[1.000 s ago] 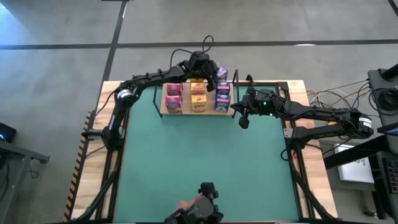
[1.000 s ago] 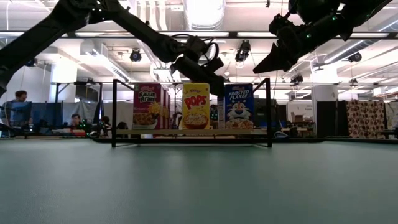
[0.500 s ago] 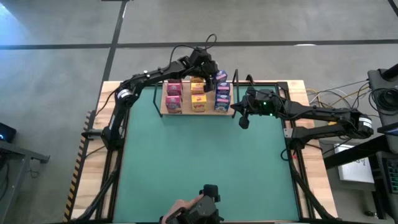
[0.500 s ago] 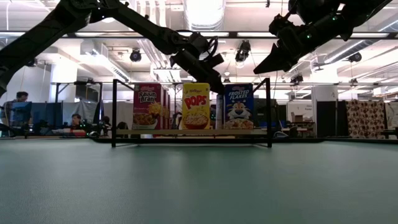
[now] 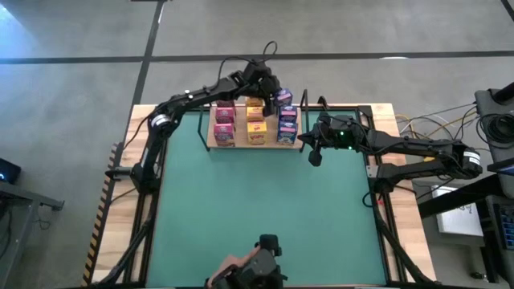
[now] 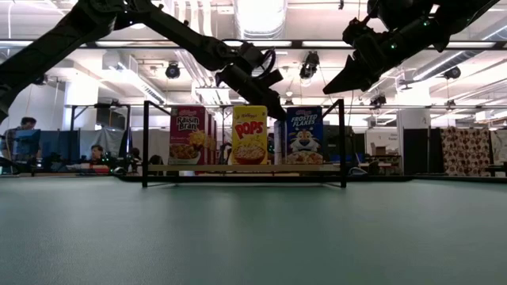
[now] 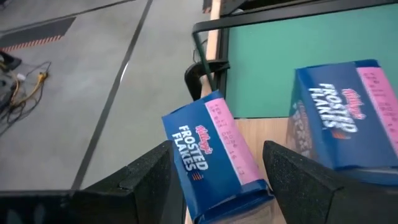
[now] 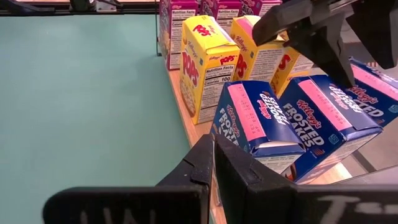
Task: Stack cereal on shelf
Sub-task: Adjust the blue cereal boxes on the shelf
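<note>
The light-wood shelf point(image 5: 241, 145) lies at the mat's far edge. On it stand rows of pink point(image 5: 224, 125), yellow point(image 5: 256, 125) and blue point(image 5: 287, 126) cereal boxes. From level, their fronts read Raisin Bran point(image 6: 187, 134), Pops point(image 6: 249, 134) and Frosted Flakes point(image 6: 305, 134). My left gripper point(image 5: 277, 98) hangs over the shelf's far right corner, shut on one more blue Frosted Flakes box point(image 7: 214, 155). My right gripper point(image 5: 313, 156) waits shut just right of the shelf, above the mat. My left gripper pinches the blue box between its two fingers point(image 7: 292, 174), on two opposite faces point(image 7: 186, 168). The fingers slant down from the far left. The box sits tilted in the hold, beside the standing blue box point(image 7: 348, 106). The blue row hides whether its lower end touches the shelf.
Black wire brackets point(image 6: 145, 142) point(image 6: 343, 142) stand upright at both ends of the shelf. The green mat point(image 5: 265, 201) spreads bare toward the near edge, where a person's hand and a dark device point(image 5: 257, 269) show. People stand in the room beyond point(image 6: 24, 134).
My left gripper has risen a little over the shelf's far right corner and tipped slightly, still shut on the blue box, which stays tilted.
</note>
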You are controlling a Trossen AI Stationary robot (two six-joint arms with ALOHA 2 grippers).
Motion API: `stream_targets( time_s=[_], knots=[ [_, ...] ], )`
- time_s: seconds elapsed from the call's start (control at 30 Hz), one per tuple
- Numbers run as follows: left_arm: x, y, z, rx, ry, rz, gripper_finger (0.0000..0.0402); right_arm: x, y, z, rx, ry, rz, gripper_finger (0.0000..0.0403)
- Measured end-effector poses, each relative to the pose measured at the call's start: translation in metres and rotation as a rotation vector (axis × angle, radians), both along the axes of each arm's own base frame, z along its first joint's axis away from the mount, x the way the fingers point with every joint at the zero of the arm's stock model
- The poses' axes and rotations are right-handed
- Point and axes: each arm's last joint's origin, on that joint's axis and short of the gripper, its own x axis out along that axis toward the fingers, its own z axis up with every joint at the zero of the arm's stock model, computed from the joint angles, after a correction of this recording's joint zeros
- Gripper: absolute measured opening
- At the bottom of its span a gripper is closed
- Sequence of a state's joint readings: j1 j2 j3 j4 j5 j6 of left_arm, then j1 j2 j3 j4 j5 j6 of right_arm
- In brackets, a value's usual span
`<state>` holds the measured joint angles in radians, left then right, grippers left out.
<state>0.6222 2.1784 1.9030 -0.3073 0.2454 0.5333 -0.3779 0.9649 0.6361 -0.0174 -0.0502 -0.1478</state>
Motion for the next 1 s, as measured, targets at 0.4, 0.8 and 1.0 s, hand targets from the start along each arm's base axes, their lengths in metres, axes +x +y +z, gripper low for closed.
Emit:
stream_targets(
  time_s=[0.4,0.8,1.0],
  knots=[
    [-0.001,0.004,0.012,-0.105,-0.053,0.084,0.0233,0.000,0.000,0.000,-0.001,0.001,0.000,0.0009],
    [0.001,0.009,-0.007,-0.126,0.000,0.084,0.0280,0.000,0.000,0.000,0.000,0.002,0.000,0.0009],
    [0.002,0.008,-0.007,-0.086,0.012,0.044,0.0257,0.000,0.000,0.000,0.000,0.003,0.001,0.0009]
  ],
)
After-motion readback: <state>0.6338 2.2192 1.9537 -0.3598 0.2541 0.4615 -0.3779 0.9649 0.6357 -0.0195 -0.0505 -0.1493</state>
